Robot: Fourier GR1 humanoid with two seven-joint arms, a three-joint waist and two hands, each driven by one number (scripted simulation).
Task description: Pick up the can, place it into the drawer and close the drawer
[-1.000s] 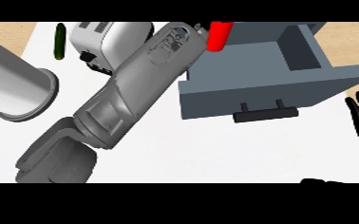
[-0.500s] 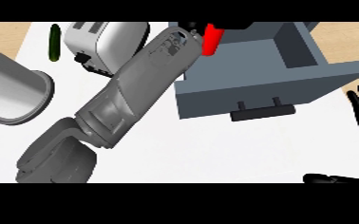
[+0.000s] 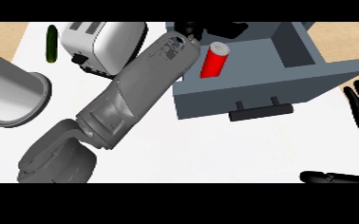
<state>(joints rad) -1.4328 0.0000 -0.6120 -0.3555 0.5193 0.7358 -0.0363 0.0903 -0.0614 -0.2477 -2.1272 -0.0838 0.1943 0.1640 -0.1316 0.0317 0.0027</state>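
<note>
While the red cylindrical can (image 3: 214,60) lies tilted inside the open grey drawer (image 3: 294,83), the left robot hand (image 3: 210,29) sits above it, its grip unreadable. Right robot hand (image 3: 351,97) rests released at the white bench (image 3: 210,147) edge.

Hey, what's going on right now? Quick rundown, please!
Left robot hand over the open drawer, fingers apart from the red can. Can tilted in drawer. Right robot hand resting open at right edge.
</note>
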